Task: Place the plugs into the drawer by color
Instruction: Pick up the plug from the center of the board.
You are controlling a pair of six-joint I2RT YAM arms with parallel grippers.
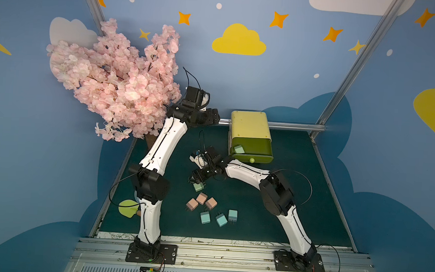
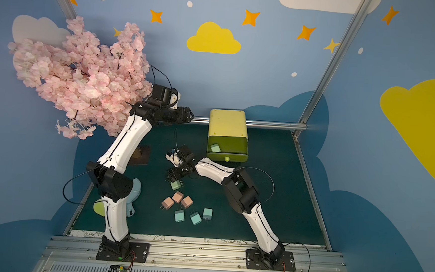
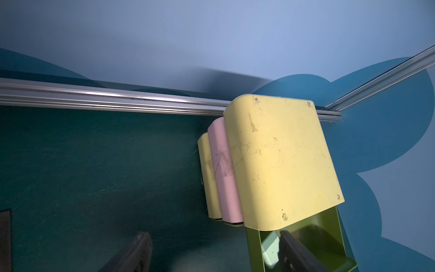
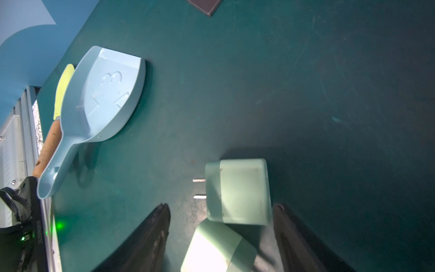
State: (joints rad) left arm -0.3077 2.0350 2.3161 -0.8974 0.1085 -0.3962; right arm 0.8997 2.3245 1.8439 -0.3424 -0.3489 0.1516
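Pale-green rounded cube plugs (image 4: 237, 190) sit between wide right jaws; pickup needs them closing on one; left jaws wide, empty.

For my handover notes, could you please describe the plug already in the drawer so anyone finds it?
Find the yellow-green cabinet at the mat's far edge, its top drawer pulled open. Inside lies one pale green plug, the only plug off the mat.
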